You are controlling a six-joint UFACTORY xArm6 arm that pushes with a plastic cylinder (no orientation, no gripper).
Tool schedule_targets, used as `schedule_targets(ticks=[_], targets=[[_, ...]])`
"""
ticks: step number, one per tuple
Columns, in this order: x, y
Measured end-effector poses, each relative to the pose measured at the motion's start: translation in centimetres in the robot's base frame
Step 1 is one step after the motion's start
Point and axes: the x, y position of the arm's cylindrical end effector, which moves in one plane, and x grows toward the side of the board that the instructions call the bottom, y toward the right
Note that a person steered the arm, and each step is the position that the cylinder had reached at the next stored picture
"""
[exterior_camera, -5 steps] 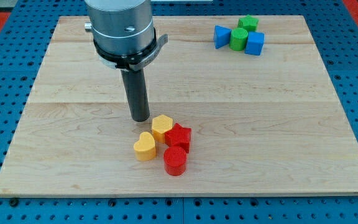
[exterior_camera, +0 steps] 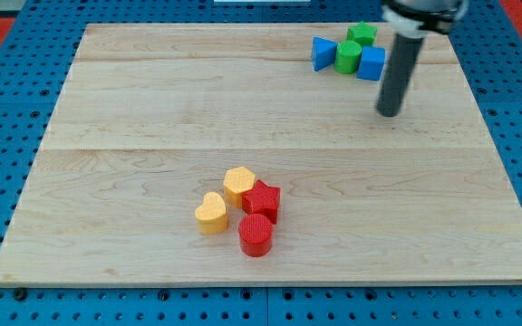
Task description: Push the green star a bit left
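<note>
The green star (exterior_camera: 362, 33) sits at the view's top right, at the back of a tight cluster with a green cylinder (exterior_camera: 348, 56), a blue triangle-like block (exterior_camera: 322, 52) and a blue cube (exterior_camera: 371, 62). My tip (exterior_camera: 388, 113) rests on the board just below and to the right of the blue cube. It is about a block's length below the cluster and touches no block. The rod rises out of the view's top right.
A second cluster lies at the bottom centre: a yellow heart (exterior_camera: 211, 213), a yellow hexagon (exterior_camera: 238, 184), a red star (exterior_camera: 262, 198) and a red cylinder (exterior_camera: 255, 234). The wooden board (exterior_camera: 107, 136) lies on a blue pegboard table.
My tip has moved from just above the yellow hexagon at the centre far to the upper right, ending beside the blue cube. The yellow hexagon and red star have shifted slightly to the right; no other block has moved.
</note>
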Motion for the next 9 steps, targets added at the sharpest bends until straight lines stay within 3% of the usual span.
schedule_targets(ticks=[4,5,7,9], targets=[[-0.4,0.8],[-2.2,2.5],[-11.1,8.3],[-18.1,1.4]])
